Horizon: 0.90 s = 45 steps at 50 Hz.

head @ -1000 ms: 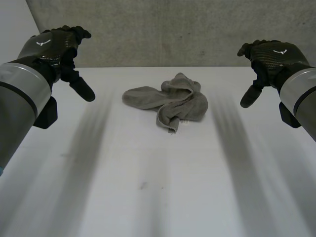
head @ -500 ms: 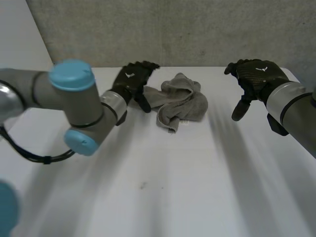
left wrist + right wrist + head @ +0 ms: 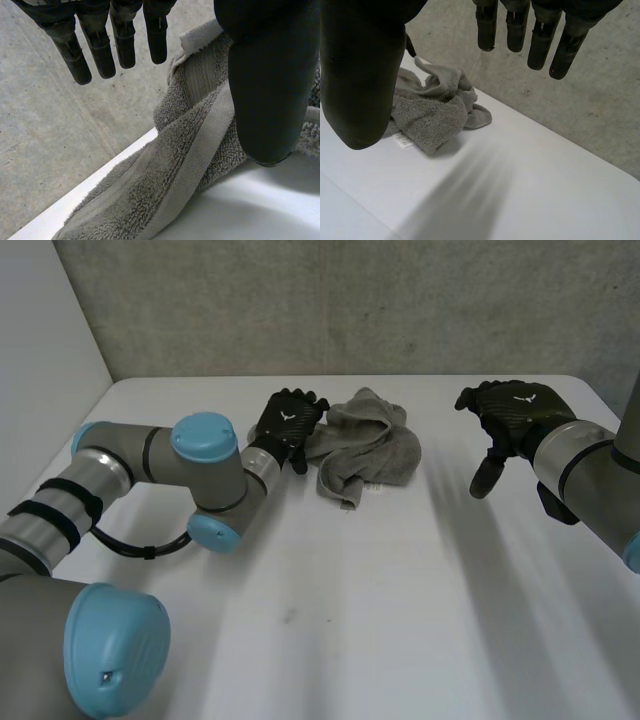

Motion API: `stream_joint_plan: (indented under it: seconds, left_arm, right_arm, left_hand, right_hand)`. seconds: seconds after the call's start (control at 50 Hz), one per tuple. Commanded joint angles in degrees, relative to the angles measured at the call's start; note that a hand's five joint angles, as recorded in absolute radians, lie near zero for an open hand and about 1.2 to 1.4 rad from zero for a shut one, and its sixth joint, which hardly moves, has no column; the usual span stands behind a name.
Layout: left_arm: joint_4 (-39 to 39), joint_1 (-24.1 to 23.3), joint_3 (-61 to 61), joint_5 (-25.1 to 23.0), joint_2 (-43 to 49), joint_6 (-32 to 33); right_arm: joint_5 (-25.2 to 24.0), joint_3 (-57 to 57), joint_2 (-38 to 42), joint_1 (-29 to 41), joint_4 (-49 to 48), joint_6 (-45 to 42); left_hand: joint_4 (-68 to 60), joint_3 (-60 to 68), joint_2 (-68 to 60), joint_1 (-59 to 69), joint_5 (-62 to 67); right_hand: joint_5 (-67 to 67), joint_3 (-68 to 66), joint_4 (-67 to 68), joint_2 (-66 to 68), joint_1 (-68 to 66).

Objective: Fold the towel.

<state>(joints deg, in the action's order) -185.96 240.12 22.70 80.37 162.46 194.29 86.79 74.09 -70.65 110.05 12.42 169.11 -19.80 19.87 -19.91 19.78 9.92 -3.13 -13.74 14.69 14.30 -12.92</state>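
Towel lies under straight fingers of left hand; right hand apart, fingers straight.

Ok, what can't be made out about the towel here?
Head view: the towel end beneath the left hand is hidden; contact cannot be told.
Left wrist view: its thumb covers part of the towel; the picture's edge cuts off more.
Right wrist view: the right hand hides one side; the label is too small to read.

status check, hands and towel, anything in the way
Left hand open at the towel's left end, no grip. Right hand open, apart from it on its right. Towel crumpled, unfolded. Nothing in the way.
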Motion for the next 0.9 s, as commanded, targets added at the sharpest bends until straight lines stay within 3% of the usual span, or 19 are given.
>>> stream_joint_plan:
  seconds: [0.02,0.14,0.26,0.36,0.48,0.58,0.74,0.9]
  left_arm:
    - [7.16,0.00,4.35,0.66,-6.35,-1.11]
    - [15.88,1.05,14.80,2.24,-18.55,-5.05]
    - [16.86,2.46,28.51,6.19,-31.47,-11.56]
    - [16.07,2.72,39.58,7.51,-40.27,-12.80]
    - [13.27,2.38,52.16,9.10,-49.33,-12.97]
    - [9.05,1.94,60.51,9.72,-55.48,-12.97]
    - [4.91,2.37,71.41,10.33,-64.62,-13.15]
    - [2.98,2.46,79.42,10.07,-71.05,-16.48]
  right_arm:
    - [-0.21,-0.09,1.04,0.07,0.24,0.00]
    - [-0.39,-0.53,1.22,0.07,0.33,0.26]
    - [-0.12,-0.88,1.39,0.43,-0.55,0.08]
    - [-0.21,-1.85,5.26,1.04,-4.86,0.00]
    - [0.84,-10.28,16.42,2.89,-9.96,-0.36]
    - [1.37,-24.49,29.31,4.64,-9.26,1.66]
    - [0.93,-39.70,41.27,4.73,-7.06,12.20]
    - [0.76,-52.54,50.60,4.64,-1.00,13.71]
  left_hand:
    - [-2.86,2.79,-2.75,2.89,2.75]
    - [0.15,-0.22,0.26,-0.13,-0.27]
    - [7.74,-7.80,7.84,-7.71,-7.85]
    - [8.58,-8.65,8.69,-8.56,-8.69]
    - [9.08,-9.15,9.19,-9.06,-9.20]
    - [9.08,-9.15,9.19,-9.06,-9.20]
    - [9.08,-9.15,9.19,-9.06,-9.20]
    - [9.08,-9.15,9.19,-9.06,-9.20]
  right_hand:
    - [3.13,3.74,-4.69,-4.30,2.92]
    - [3.13,3.74,-4.69,-4.30,2.92]
    - [3.13,3.74,-4.69,-4.30,2.92]
    - [3.13,3.74,-4.69,-4.30,2.92]
    - [3.13,3.74,-4.69,-4.30,2.92]
    - [3.13,3.74,-4.69,-4.30,2.92]
    - [3.13,3.74,-4.69,-4.30,2.92]
    - [1.04,1.66,-2.60,-2.21,0.84]
